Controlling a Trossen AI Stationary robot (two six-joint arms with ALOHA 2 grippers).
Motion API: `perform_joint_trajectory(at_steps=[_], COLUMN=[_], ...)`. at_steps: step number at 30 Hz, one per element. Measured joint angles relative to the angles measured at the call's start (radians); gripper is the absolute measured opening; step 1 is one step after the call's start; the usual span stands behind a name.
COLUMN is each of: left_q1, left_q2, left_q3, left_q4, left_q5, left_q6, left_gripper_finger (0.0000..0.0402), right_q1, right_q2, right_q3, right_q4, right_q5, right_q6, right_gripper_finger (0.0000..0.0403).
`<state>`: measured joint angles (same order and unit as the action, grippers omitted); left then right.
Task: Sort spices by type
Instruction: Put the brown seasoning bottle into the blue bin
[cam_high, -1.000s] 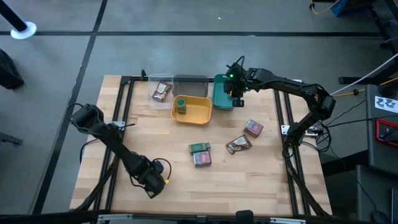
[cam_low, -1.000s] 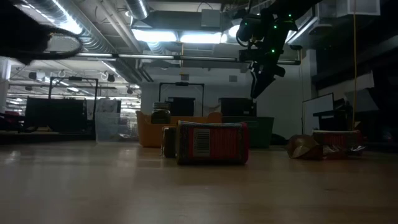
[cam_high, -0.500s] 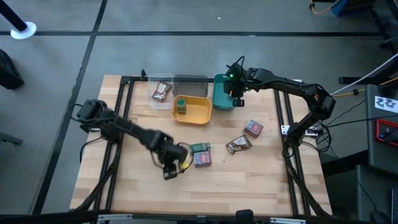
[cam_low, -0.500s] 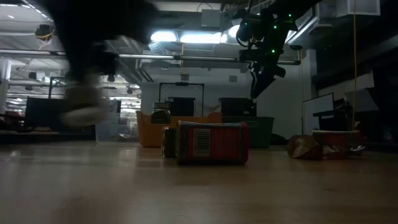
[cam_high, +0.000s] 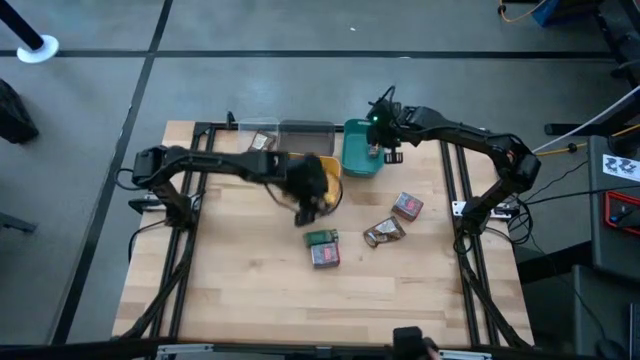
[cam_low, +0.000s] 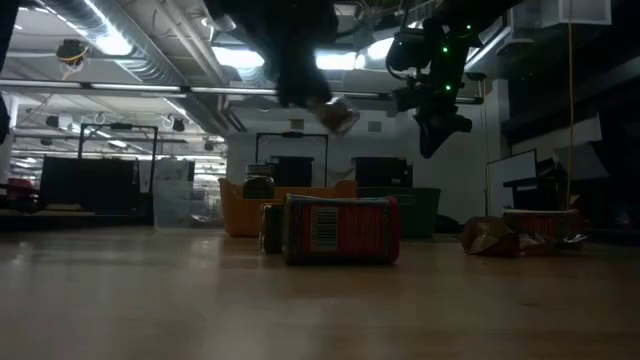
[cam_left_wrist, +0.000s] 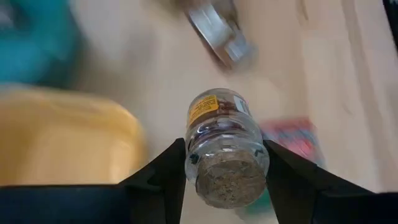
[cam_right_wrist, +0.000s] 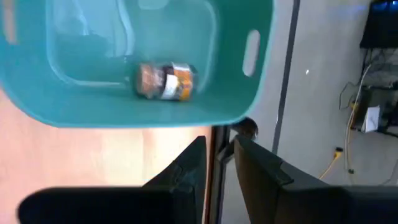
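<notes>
My left gripper (cam_high: 312, 198) hangs over the near right corner of the yellow tray (cam_high: 322, 168) and is shut on a clear spice jar (cam_left_wrist: 225, 140) with brown contents and a yellow label. The low view shows that jar (cam_low: 338, 115) high above the table. My right gripper (cam_right_wrist: 219, 152) stands above the teal tray (cam_high: 356, 158) with only a narrow gap between its fingers, holding nothing. A small labelled jar (cam_right_wrist: 164, 81) lies on its side on the teal tray's floor. A green box (cam_high: 320, 238), two red boxes (cam_high: 326, 256) (cam_high: 407, 206) and a brown packet (cam_high: 383, 233) lie on the table. My left gripper pinches the clear jar's body (cam_left_wrist: 198, 146) between its two fingers (cam_left_wrist: 166, 169), one on each side. The jar lies along the fingers, with a greyish round end (cam_left_wrist: 227, 183) facing the wrist camera. It is lifted clear of the table and the tray.
A clear tray with a brown packet (cam_high: 262, 143) and a grey tray (cam_high: 305, 132) stand at the far edge beside the yellow and teal ones. Black rails (cam_high: 197, 160) run along both table sides. Bare wood lies near and left (cam_high: 230, 290).
My left arm has swung fast from the table's near left part toward the far edge and right, ending over the yellow tray with the jar held high. My right gripper has shifted slightly above the teal tray.
</notes>
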<state>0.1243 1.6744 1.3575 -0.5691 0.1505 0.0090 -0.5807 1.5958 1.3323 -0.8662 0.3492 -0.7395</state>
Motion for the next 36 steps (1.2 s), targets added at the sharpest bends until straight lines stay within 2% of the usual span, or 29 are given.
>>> perform_joint_trajectory(at_steps=[6,12,16,21,30,36], left_q1=[0.130,0.228,0.281,0.331,0.362,0.362], left_q2=[0.039,0.148,0.233,0.353,0.539,0.623], left_q3=[0.000,0.000,0.020,0.137,0.473,0.625], left_q4=[0.275,0.584,0.678,0.623,0.221,0.049], left_q5=[-0.028,-0.046,-0.050,-0.050,-0.050,-0.055], left_q6=[0.129,0.182,0.177,0.125,0.090,0.011], left_gripper_finger=[0.0166,0.0166,0.0166,0.0166,0.0166,0.0166], right_q1=[-0.103,-0.196,-0.228,-0.233,-0.231,-0.231], right_q2=[-0.017,-0.017,-0.017,-0.017,-0.017,-0.017], right_q3=[0.000,0.000,0.000,0.000,0.000,0.000], right_q4=[0.010,0.066,0.078,0.104,0.115,0.114], right_q5=[-0.085,-0.266,-0.330,-0.335,-0.343,-0.344], right_q6=[0.001,0.030,0.034,0.034,0.029,0.028], right_gripper_finger=[0.0083,0.0083,0.0083,0.0083,0.0083,0.0083])
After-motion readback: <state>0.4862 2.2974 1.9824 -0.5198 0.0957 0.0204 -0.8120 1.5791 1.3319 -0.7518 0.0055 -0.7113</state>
